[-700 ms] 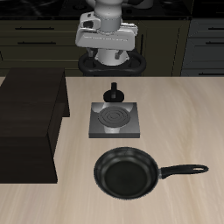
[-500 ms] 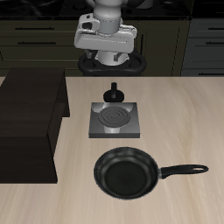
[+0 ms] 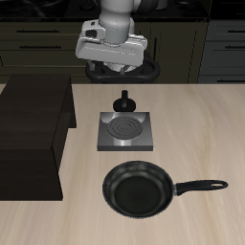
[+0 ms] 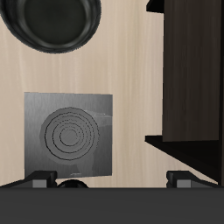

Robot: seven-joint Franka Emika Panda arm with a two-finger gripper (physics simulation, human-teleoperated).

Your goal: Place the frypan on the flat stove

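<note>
Up near the back of the tabletop, the claw hangs high in the air, holding nothing. From the exterior view its fingers are tucked under the white wrist housing, and in the wrist view only two fingertips peek in at the frame's edge, set wide apart with bare air between them, so it looks released.

Directly below and a little toward the front sits the flat stove, a small grey square plate lying flat on the wood, its dark spiral coil at the centre. The wrist view shows the same plate with the rings plainly visible. Its black knob stands upright at the stove's back edge, on the side nearest the robot's base.

Nearer the table's front edge, just beyond the stove and not touching it, rests the frypan, round and black with a speckled dark inside, sitting level on the tabletop. Its long thin handle runs out sideways along the wood, roughly parallel to the front edge. The wrist view catches only part of the pan's rim.

Beside the stove, a large dark brown box occupies one side of the tabletop, well apart from the pan.
</note>
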